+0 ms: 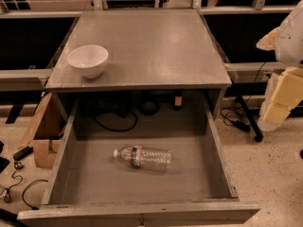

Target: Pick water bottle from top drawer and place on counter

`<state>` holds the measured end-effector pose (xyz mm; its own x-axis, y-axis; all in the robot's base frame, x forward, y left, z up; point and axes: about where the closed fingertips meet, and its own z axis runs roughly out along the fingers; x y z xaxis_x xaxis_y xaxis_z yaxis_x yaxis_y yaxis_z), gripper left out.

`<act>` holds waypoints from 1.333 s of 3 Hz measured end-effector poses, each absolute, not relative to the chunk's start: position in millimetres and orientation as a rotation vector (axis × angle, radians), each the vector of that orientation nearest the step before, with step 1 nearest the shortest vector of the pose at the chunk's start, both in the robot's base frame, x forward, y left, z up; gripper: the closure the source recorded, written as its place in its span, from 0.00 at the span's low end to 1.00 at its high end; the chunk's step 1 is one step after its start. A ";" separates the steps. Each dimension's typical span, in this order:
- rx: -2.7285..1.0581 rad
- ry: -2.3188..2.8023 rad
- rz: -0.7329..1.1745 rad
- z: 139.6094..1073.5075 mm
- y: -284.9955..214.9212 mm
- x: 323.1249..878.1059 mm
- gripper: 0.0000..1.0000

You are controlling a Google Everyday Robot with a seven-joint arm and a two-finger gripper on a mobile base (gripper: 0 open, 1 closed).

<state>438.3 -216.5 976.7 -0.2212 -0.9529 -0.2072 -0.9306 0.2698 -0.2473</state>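
In the camera view your gripper [280, 96] hung right of the cabinet, well apart from the open drawer [218, 155], and it was fully open. The bottle [143, 157] lay on its side mid-floor in the drawer, cap to the left, so you were likely at the reach step. The next move probably called for clearing the drawer's right wall and descending; the surface [156, 46] had bare room right of the bowl [88, 60].
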 end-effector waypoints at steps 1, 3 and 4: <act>-1.723 2.230 -0.100 976.8 -216.4 438.3 0.00; -1.816 2.241 -0.106 928.8 -164.9 471.3 0.00; -1.847 2.278 -0.118 887.3 -141.4 479.3 0.00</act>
<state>479.3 -141.4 887.3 -0.1950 -0.9747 -0.1091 -0.9582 0.2131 -0.1908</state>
